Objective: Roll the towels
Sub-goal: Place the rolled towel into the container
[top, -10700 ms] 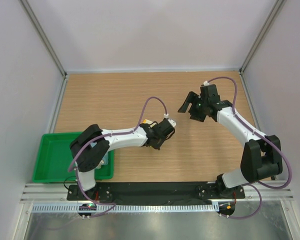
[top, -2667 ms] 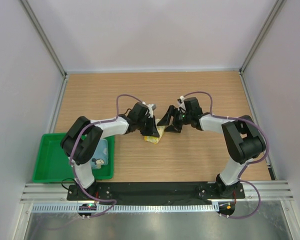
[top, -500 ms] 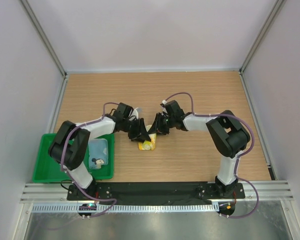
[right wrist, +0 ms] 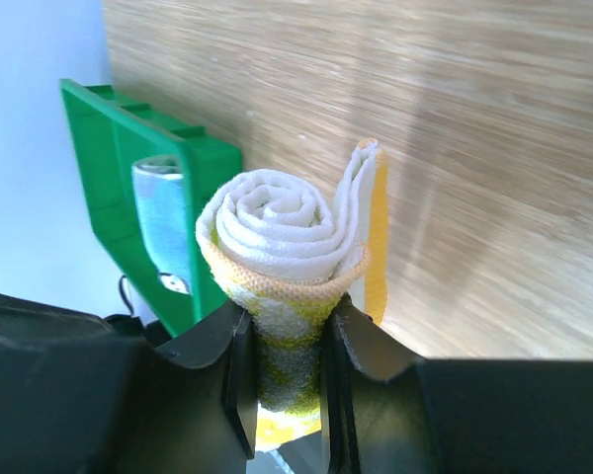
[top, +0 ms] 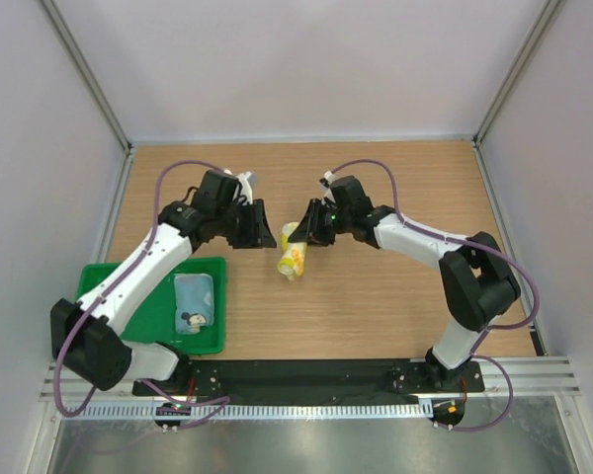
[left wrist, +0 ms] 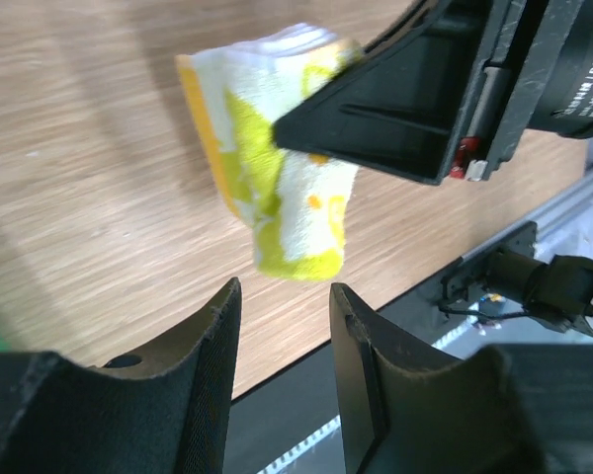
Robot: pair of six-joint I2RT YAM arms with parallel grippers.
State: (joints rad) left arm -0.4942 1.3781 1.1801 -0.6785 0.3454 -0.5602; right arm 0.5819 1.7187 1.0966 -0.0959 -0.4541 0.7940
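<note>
The wooden table (top: pixel 395 316) is partly covered by both arms in the overhead view, and broad stretches of it are caught by the wrist cameras. The green tray (top: pixel 99 296), at the table's near left edge, is mostly seen in the right wrist view. The light blue towel (top: pixel 193 299) lies inside the tray, well apart from both grippers, and its print of a cartoon mouse can be made out. The upper end of the yellow-cream towel (top: pixel 293 259) is seen from above just beyond the right gripper's fingers. Whether its lower end touches the table cannot be told.

The right gripper is closed on this rolled towel near the middle of the table, and the roll is pinched across its width between the two fingers (right wrist: pixel 361 341). The left gripper (left wrist: pixel 282 316) is held just beside the towel but apart from it. Its jaws stand partly apart with nothing between them, and nothing is touched by them.

The spiral of the roll's end, with a loose flap edged in orange standing beside it, is shown only in the right wrist view. The towel's side, with its yellow-green print and orange spots, and the right gripper's black finger laid across it, are shown in the left wrist view. Only from above can both arms, the tray and both towels be seen together.
</note>
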